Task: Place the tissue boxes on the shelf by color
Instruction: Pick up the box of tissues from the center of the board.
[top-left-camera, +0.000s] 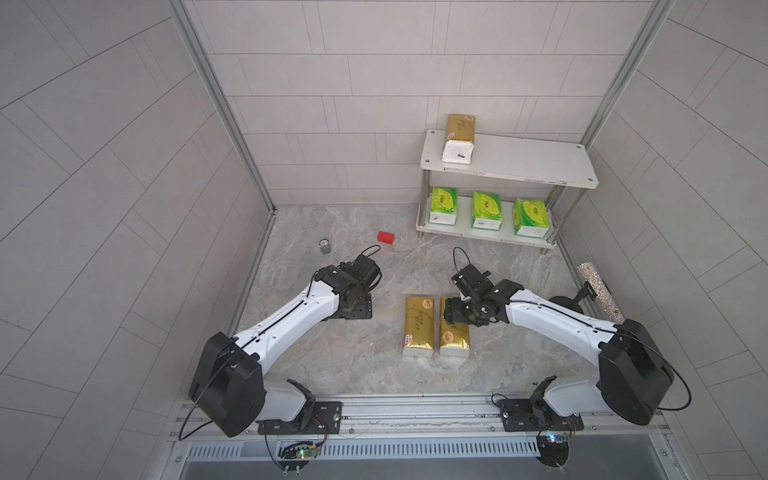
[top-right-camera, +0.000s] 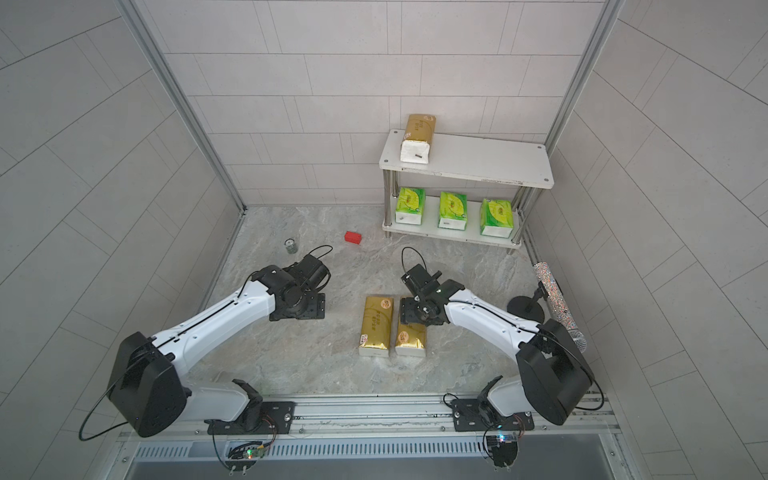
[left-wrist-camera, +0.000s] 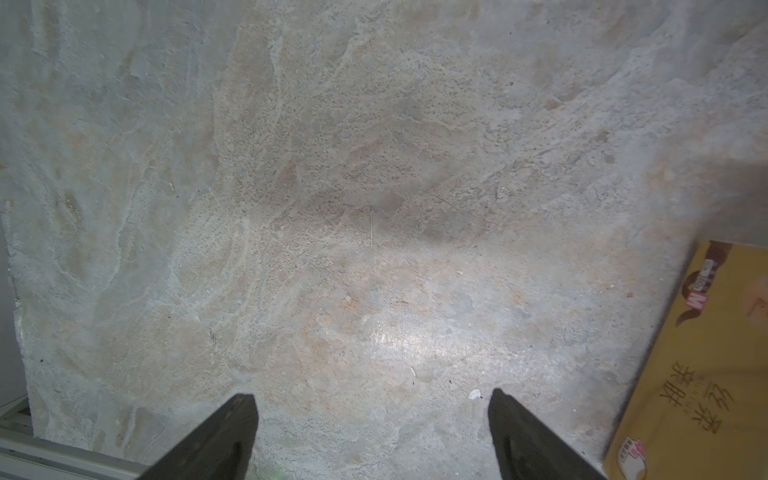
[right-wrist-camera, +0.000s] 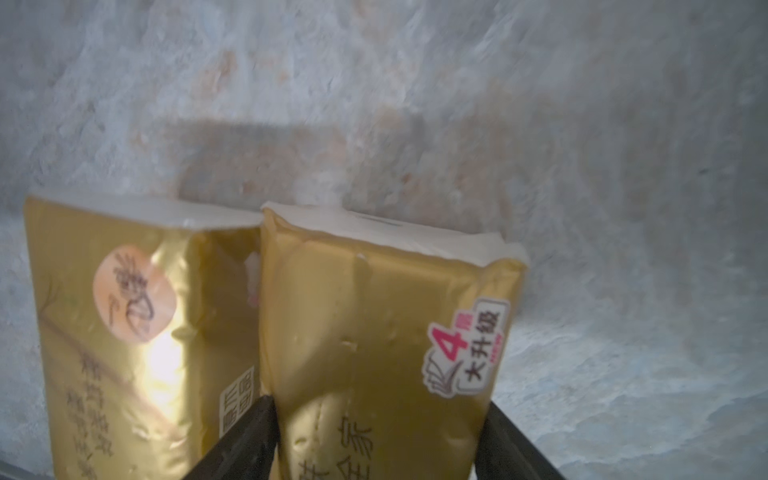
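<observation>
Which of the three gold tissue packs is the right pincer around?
The gold pack on the table nearer the right arm; its neighbour lies free, the third tops the shelf.

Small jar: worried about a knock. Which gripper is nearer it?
Left. The left gripper hangs open near the small jar; the right gripper clamps a gold pack across the table.

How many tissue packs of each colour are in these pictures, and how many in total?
Green tissue packs: 3
Gold tissue packs: 3
Total: 6
</observation>
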